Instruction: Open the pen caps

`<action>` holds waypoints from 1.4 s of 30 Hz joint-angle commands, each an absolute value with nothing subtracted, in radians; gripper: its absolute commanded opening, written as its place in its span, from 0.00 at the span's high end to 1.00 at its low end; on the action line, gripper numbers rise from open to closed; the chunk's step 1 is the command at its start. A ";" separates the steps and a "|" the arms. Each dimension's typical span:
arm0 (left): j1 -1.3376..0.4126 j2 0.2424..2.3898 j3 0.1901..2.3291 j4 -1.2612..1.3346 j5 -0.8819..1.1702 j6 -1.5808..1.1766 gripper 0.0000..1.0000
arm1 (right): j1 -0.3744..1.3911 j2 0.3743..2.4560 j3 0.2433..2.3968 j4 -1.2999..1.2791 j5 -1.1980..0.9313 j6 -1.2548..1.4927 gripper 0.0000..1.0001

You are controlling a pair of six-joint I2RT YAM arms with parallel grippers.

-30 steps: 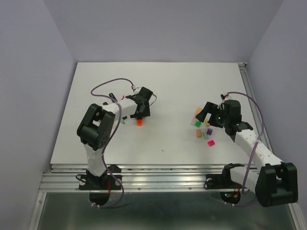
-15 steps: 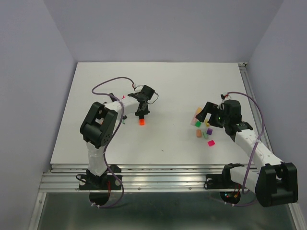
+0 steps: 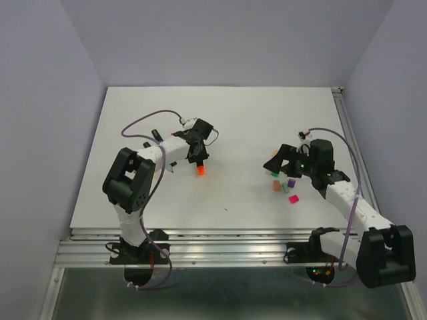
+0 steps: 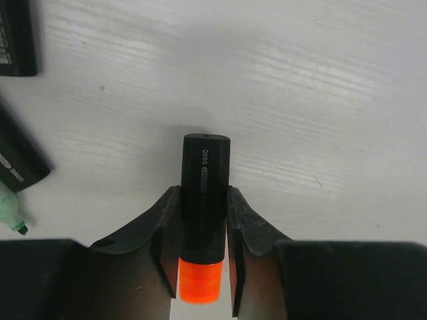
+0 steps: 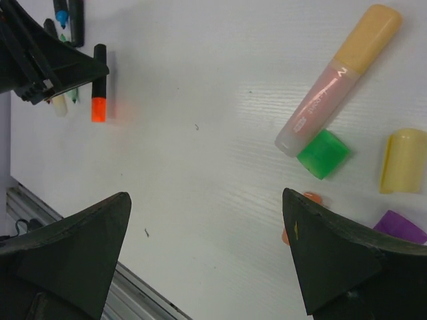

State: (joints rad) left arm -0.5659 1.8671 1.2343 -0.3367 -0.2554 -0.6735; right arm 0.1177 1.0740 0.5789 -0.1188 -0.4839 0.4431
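The left hand (image 4: pixel 202 200) has closed in on the black pen (image 4: pixel 205 170); its 2 fingers now clamp the barrel, and the orange cap (image 4: pixel 199 283) is still on, at the wrist end of the grip. The right hand (image 5: pixel 205 200) has edged left over the table (image 3: pixel 267 120). It is spread wide and holds nothing, above a loose green cap (image 5: pixel 323 154), yellow cap (image 5: pixel 402 161) and purple cap (image 5: pixel 400 227).
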 commanded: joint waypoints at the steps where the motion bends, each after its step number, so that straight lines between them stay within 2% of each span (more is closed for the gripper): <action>1: -0.627 1.659 1.212 -0.312 -0.221 -0.779 1.00 | 0.213 1.074 0.568 -0.023 -0.575 0.482 0.00; 6: -0.761 1.549 1.218 -0.317 -0.281 -0.879 1.00 | 0.539 1.066 0.617 0.082 -0.402 0.537 0.00; 9: -0.808 1.505 1.221 -0.354 -0.333 -0.980 1.00 | 0.622 1.086 0.663 0.103 -0.267 0.554 0.00; 11: -0.819 1.496 1.223 -0.365 -0.351 -1.040 1.00 | 0.647 1.112 0.693 0.104 -0.201 0.560 0.00; 18: -0.856 1.512 1.265 -0.417 -0.383 -1.127 1.00 | 0.718 1.166 0.704 0.238 -0.193 0.595 0.00; 27: -0.868 1.491 1.249 -0.410 -0.390 -1.173 1.00 | 0.730 1.247 0.767 0.249 -0.169 0.632 0.03; 28: -0.870 1.486 1.241 -0.405 -0.390 -1.178 1.00 | 0.730 1.253 0.767 0.253 -0.170 0.634 0.04; 29: -0.870 1.483 1.239 -0.402 -0.390 -1.183 1.00 | 0.732 1.255 0.767 0.259 -0.170 0.641 0.10; 30: -0.870 1.482 1.239 -0.402 -0.390 -1.184 1.00 | 0.732 1.259 0.769 0.261 -0.172 0.644 0.11; 34: -0.873 1.474 1.235 -0.396 -0.394 -1.192 1.00 | 0.732 1.275 0.781 0.246 -0.172 0.670 0.35; 36: -0.873 1.477 1.233 -0.390 -0.397 -1.193 1.00 | 0.732 1.284 0.784 0.247 -0.187 0.681 0.43; 39: -0.873 1.482 1.235 -0.391 -0.396 -1.196 1.00 | 0.732 1.298 0.792 0.236 -0.192 0.686 0.50; 42: -0.873 1.480 1.235 -0.390 -0.400 -1.197 1.00 | 0.730 1.307 0.798 0.227 -0.192 0.692 0.60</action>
State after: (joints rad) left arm -0.8650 1.5116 1.2274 -0.4007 -0.3599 -1.1843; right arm 0.7216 1.2999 0.7284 0.1940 -0.1909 0.6792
